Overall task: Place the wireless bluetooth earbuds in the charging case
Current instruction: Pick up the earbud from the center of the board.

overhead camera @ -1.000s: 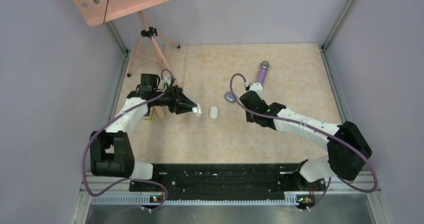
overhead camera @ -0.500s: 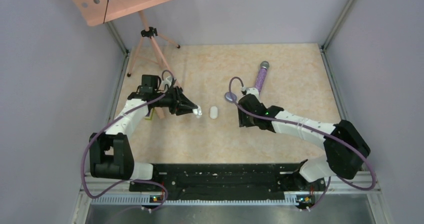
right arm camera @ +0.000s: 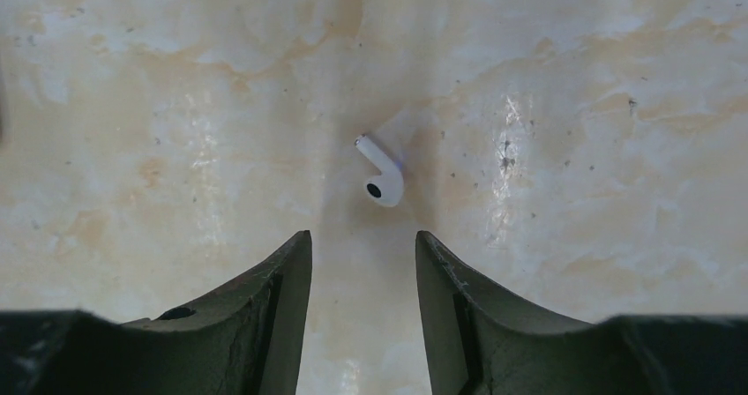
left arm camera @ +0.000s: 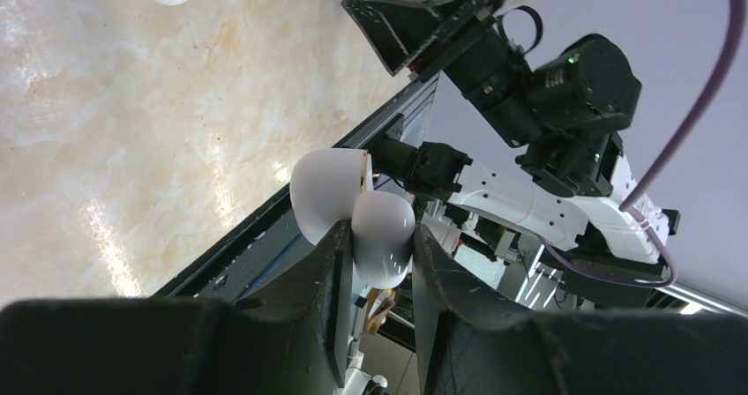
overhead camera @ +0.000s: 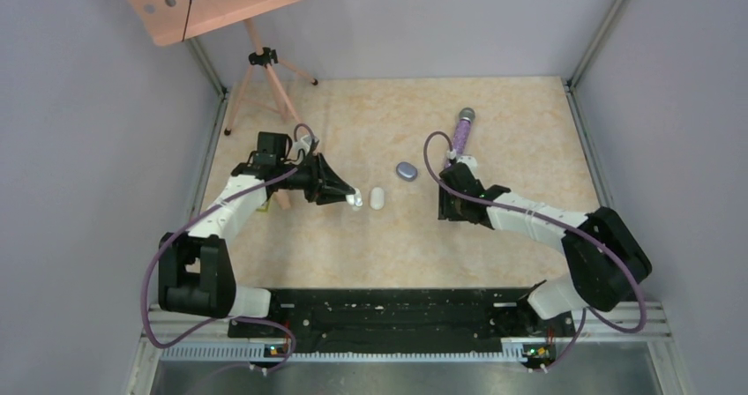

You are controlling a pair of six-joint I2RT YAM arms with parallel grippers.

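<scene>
Right pincer [right arm camera: 362, 236] is hovering open above the counter [right arm camera: 176, 104]. The white earbud [right arm camera: 381, 173] is lying just beyond its tips, stem pointing up-left. Suggested approach: centring over the bud, descending straight, closing gently across the stem, since the glossy shell is likely slipping. Left pincer [left arm camera: 379, 247] is gripping the charging case [left arm camera: 328, 192], lid open. Farther off, a spare white case [overhead camera: 377, 198] and the purple microphone [overhead camera: 461, 130] are lying on the counter.

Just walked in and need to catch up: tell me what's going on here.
The left end effector is shut on an open white charging case. The right end effector, jaws open and empty, points down at a single white earbud lying on the table, just ahead of its fingertips and not touching them. That earbud has not been picked up yet.
</scene>
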